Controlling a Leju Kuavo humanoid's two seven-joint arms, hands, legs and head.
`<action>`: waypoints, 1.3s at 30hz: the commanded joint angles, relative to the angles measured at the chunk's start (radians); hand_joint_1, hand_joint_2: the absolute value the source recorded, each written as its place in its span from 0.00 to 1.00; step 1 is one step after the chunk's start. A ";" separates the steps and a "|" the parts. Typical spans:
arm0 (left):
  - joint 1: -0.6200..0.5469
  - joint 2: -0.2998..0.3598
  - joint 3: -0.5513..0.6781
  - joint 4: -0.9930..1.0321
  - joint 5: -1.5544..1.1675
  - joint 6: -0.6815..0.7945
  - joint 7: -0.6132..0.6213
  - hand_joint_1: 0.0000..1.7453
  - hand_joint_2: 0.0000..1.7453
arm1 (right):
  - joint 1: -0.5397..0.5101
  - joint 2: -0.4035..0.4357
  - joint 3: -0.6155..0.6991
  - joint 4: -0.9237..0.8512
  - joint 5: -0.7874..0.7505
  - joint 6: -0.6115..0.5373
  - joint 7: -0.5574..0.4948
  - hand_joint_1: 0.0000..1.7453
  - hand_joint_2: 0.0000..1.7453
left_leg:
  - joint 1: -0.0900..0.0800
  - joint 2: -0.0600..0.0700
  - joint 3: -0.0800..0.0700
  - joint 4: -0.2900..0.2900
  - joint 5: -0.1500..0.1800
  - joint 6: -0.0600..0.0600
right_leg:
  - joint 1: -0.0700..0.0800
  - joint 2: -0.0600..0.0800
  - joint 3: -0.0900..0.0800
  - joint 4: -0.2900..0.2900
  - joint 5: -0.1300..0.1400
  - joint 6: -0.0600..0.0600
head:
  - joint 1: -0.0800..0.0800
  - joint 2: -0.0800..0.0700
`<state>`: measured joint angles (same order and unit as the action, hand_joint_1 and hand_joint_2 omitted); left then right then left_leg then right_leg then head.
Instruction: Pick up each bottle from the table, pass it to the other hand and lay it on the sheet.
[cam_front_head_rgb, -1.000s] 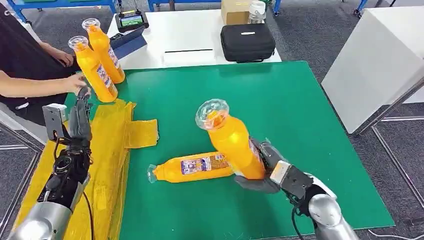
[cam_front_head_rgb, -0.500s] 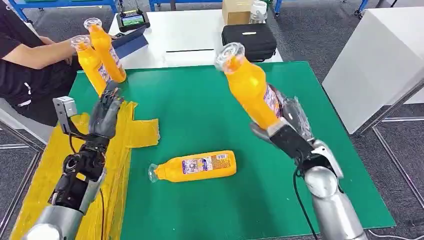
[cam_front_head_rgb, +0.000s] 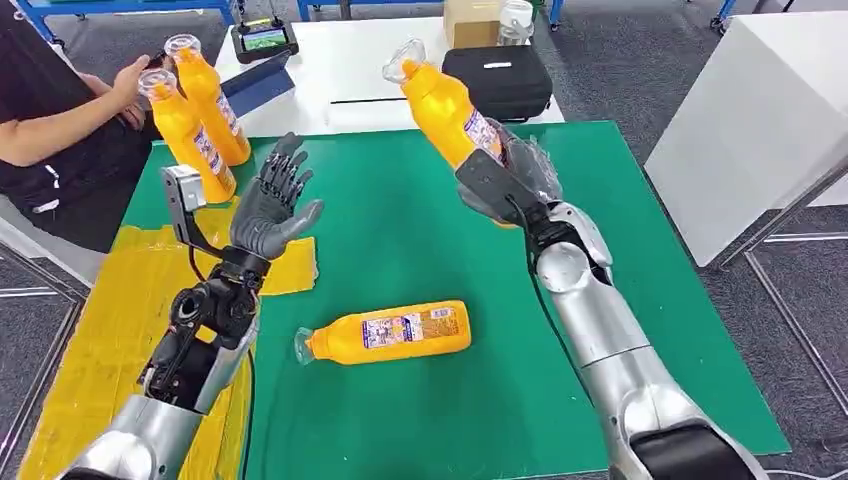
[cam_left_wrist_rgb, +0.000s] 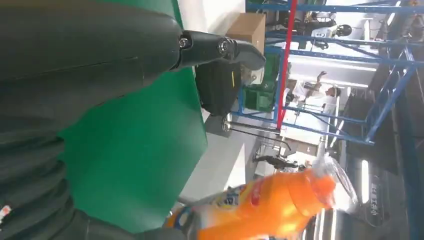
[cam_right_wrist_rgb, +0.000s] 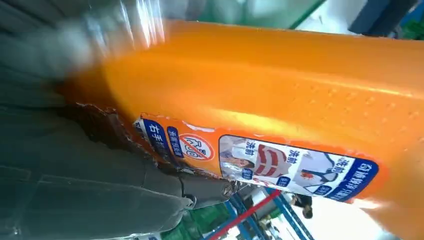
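The right hand (cam_front_head_rgb: 505, 180) grips a bottle (cam_front_head_rgb: 445, 105) raised and tilted, cap end leaning toward the left hand (cam_front_head_rgb: 268, 210), which waits empty with fingers spread, well apart.

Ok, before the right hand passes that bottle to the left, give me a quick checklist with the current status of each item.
1. Right hand holds the raised bottle firmly: ok.
2. Left hand open, fingers spread: ok.
3. Gap between the hands free of obstacles: ok.
4. Bottle within the left hand's reach: not ok, hands apart.
5. Yellow sheet has bare room: ok.
6. Person's hand away from the handover: ok, it is near the standing bottles.
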<state>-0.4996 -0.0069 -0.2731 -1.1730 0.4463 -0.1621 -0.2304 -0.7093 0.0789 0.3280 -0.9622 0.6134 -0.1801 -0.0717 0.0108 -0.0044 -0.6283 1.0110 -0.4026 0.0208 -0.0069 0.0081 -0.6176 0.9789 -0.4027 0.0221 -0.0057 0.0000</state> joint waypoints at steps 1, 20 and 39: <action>-0.021 -0.022 -0.053 0.018 0.019 -0.010 0.007 0.00 1.00 | -0.138 0.123 0.112 0.279 0.043 -0.017 -0.006 1.00 1.00 | 0.000 0.004 0.002 0.001 -0.001 0.000 | 0.000 0.003 0.001 0.000 0.000 0.000 | 0.000 0.000; -0.057 -0.077 -0.042 0.025 0.118 -0.027 0.052 0.00 1.00 | -0.141 0.245 0.248 0.285 0.106 -0.015 0.031 1.00 1.00 | 0.000 0.000 -0.001 0.001 0.000 0.000 | 0.000 -0.001 -0.001 0.000 -0.001 0.000 | 0.001 0.000; -0.117 -0.152 -0.073 0.073 0.297 0.024 0.132 0.00 1.00 | -0.105 0.270 0.523 0.317 0.033 -0.099 0.131 1.00 1.00 | 0.000 -0.002 0.001 0.000 -0.001 0.000 | 0.000 -0.003 0.000 0.000 -0.002 0.000 | 0.001 0.000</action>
<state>-0.5209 -0.1232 -0.2789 -1.1864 0.7094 -0.1423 -0.1175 -0.7986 0.3406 0.6247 -0.7343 0.6905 -0.2731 0.0214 0.0105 -0.0039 -0.6309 1.0110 -0.4025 0.0207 -0.0072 0.0085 -0.6217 0.9788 -0.4027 0.0220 -0.0050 0.0000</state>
